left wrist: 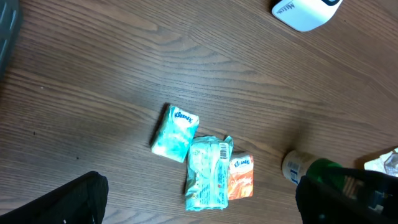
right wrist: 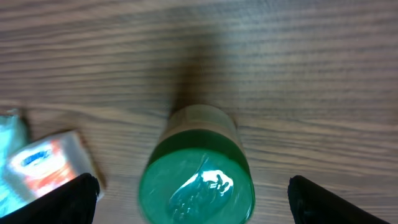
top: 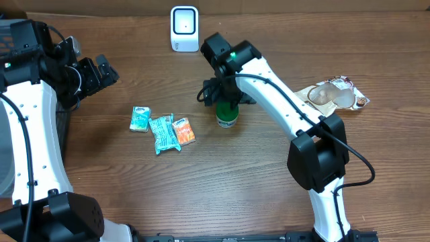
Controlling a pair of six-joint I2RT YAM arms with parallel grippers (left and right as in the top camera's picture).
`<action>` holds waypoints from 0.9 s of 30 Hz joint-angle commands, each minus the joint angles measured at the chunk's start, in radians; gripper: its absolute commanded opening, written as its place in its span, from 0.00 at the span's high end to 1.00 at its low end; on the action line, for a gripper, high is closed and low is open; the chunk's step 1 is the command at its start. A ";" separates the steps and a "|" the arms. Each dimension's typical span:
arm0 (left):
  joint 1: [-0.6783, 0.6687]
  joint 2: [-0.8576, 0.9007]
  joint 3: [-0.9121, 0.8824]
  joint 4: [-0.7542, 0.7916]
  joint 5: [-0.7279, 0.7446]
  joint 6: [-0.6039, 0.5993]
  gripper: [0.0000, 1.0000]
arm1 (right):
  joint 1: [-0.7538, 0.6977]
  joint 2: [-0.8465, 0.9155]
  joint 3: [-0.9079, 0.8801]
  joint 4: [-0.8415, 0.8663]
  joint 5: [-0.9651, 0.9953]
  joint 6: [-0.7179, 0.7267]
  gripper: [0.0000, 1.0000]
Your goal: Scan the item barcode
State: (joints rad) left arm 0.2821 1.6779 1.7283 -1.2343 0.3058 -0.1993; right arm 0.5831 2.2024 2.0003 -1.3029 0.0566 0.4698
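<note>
A small bottle with a green cap (top: 226, 115) stands upright on the wooden table, in front of the white barcode scanner (top: 184, 28). My right gripper (top: 225, 94) hovers directly over it. In the right wrist view the green cap (right wrist: 196, 186) sits between the two black fingertips (right wrist: 68, 199), with a gap of table on each side, so the right gripper (right wrist: 199, 204) is open and touches nothing. My left gripper (top: 101, 70) is raised at the far left, open and empty. Its wrist view shows the bottle (left wrist: 297, 167) at lower right and the scanner (left wrist: 305, 11) at the top.
Three small packs lie left of the bottle: a teal Kleenex pack (top: 140, 119), a crumpled teal wrapper (top: 163, 133) and an orange pack (top: 183, 131). Clear plastic packaging (top: 338, 94) lies at the right. A dark bin edge (top: 5, 101) borders the left side.
</note>
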 commanded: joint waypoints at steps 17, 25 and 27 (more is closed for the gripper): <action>-0.007 0.003 0.002 0.001 -0.002 0.013 0.00 | 0.005 -0.012 -0.179 0.144 0.035 0.049 0.33; -0.008 0.003 0.002 0.001 -0.002 0.013 0.01 | 0.005 -0.015 -0.105 0.120 0.031 -0.147 0.41; -0.008 0.003 0.002 0.001 -0.002 0.013 0.00 | 0.005 -0.015 -0.058 0.103 0.008 -0.258 0.41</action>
State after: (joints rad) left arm 0.2813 1.6779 1.7283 -1.2343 0.3058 -0.1993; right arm 0.5858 2.2028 1.8488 -1.1946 0.0761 0.3843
